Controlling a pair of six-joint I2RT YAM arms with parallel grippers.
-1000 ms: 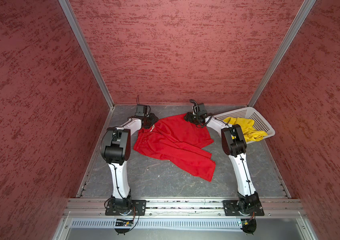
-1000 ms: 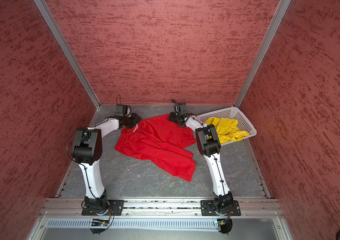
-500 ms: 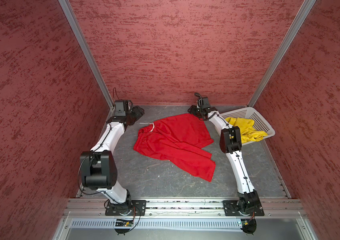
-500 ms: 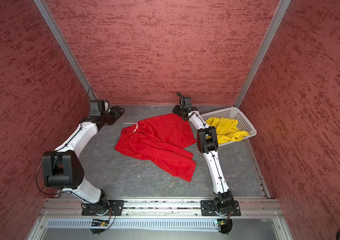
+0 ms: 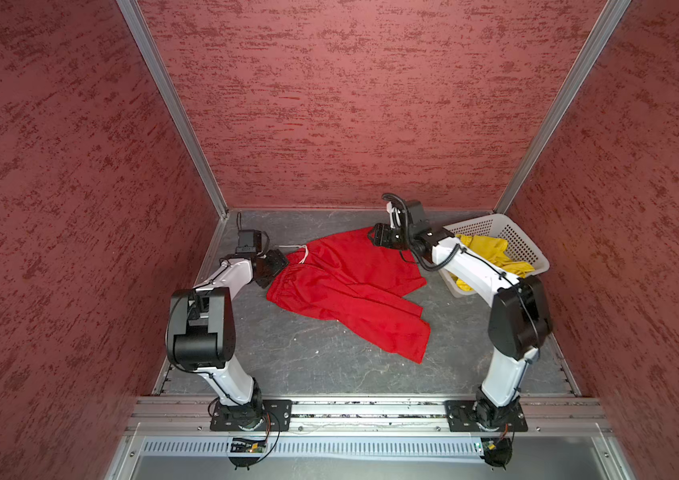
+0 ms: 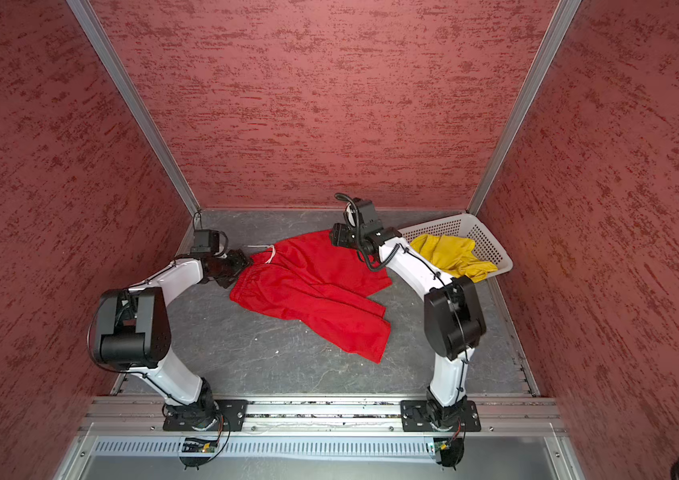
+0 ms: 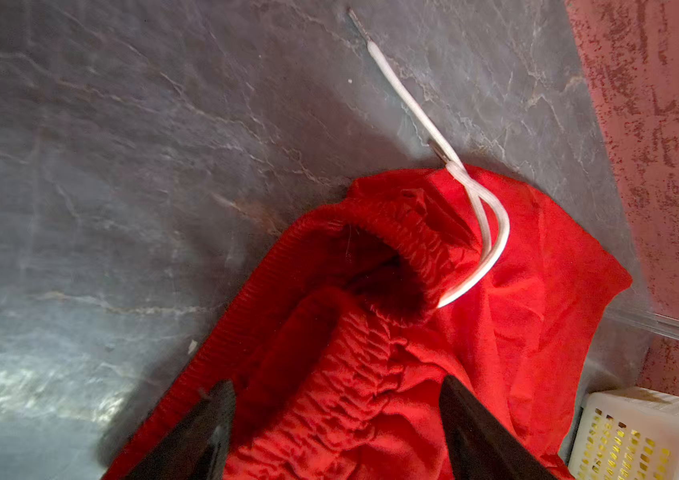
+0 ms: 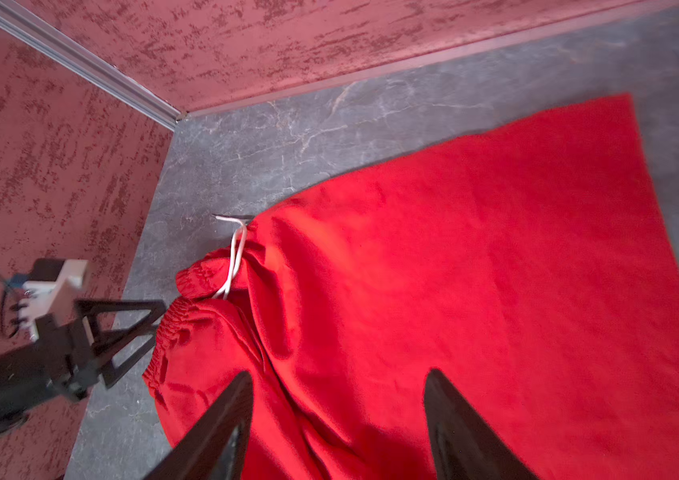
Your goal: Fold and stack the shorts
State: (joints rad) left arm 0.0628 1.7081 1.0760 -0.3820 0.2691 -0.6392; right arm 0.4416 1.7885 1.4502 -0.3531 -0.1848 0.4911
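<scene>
Left wrist view: left hand (image 7: 335,382) spread apart, straddling the gathered waistband (image 7: 354,374) of the red shorts (image 7: 537,270).
Red shorts: rumpled on the grey worktop (image 5: 308,365) between both hands, with the white drawstring (image 5: 303,252) near the left hand.
Right hand (image 8: 338,372): apart, hovering over the shorts' far corner.
Yellow shorts (image 5: 483,249): bunched inside the white basket (image 5: 522,243), far right.

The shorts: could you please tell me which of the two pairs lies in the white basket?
The yellow shorts, bunched inside the white basket; the red shorts lie spread on the grey table.
</scene>
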